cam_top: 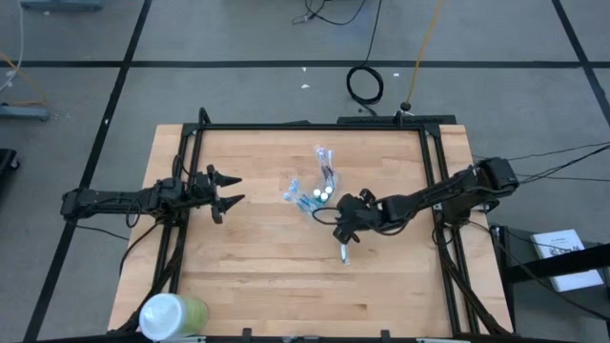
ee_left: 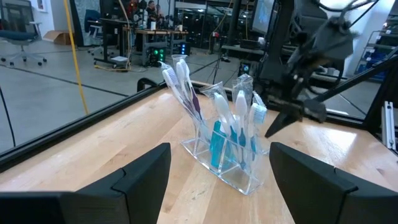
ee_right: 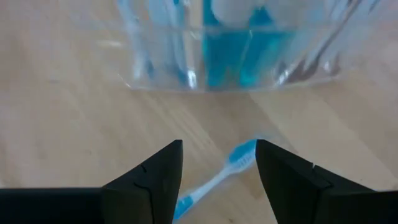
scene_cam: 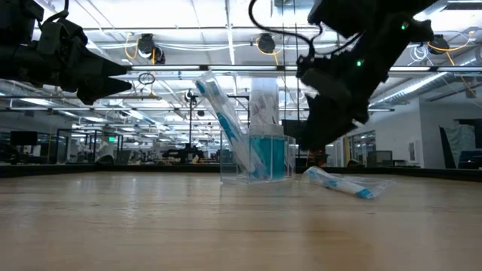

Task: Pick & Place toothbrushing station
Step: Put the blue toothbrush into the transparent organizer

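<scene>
The toothbrushing station (cam_top: 310,195) is a clear plastic holder standing on its base at the table's middle. Blue-and-white toothbrushes (ee_left: 180,87) lean in it, beside white-and-teal tubes (ee_left: 217,140). One toothbrush (ee_right: 214,182) lies flat on the wood on the holder's near right side (cam_top: 345,252). My right gripper (ee_right: 219,149) hovers open over that toothbrush, slanting down, with the brush showing between its fingers and the holder (ee_right: 236,50) just beyond. My left gripper (cam_top: 232,189) waits open at the table's left, pointing level at the holder (ee_left: 224,155).
A green cup with a white lid (cam_top: 172,314) stands at the table's near left corner. A black frame (cam_top: 315,126) runs along the table's far edge and sides. Bare wood lies between the holder and the near edge.
</scene>
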`<state>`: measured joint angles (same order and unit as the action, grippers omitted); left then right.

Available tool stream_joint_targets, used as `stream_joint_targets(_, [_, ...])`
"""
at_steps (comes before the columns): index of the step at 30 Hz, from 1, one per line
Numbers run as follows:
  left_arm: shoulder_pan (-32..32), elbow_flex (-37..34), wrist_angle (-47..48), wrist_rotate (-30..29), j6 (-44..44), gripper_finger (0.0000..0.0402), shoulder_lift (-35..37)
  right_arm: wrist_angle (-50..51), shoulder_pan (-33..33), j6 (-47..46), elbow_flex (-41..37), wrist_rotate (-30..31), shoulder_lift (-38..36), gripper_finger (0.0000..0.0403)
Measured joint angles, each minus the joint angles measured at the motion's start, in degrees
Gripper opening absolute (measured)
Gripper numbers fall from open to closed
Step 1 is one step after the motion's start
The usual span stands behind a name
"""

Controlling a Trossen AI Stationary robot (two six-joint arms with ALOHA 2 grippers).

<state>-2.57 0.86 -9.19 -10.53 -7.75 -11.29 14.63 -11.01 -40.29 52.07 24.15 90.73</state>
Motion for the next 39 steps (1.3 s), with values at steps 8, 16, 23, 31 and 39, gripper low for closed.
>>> stream_joint_targets(8, [-0.02,0.00,0.00,0.00,0.00,0.0283,0.00,0.50,2.33,-3.34,0.00,-0.36,6.19,0.0195])
stream_joint_targets(16, [-0.01,0.00,0.00,-0.01,0.00,0.0283,-0.01,-0.11,4.55,-4.20,0.26,-3.28,10.01,0.0194])
stream_joint_targets(23, [0.00,0.00,0.00,0.00,0.00,0.0283,0.00,-0.06,4.75,-4.26,0.22,-3.17,10.44,0.0181])
stream_joint_targets(31, [-0.01,0.00,-0.02,0.00,0.00,0.0283,-0.01,0.02,4.80,-4.48,0.15,-3.07,10.54,0.0157])
stream_joint_targets(39, [-0.01,0.00,0.00,0.00,0.00,0.0283,-0.01,0.16,4.80,-4.47,0.11,-3.07,10.60,0.0144])
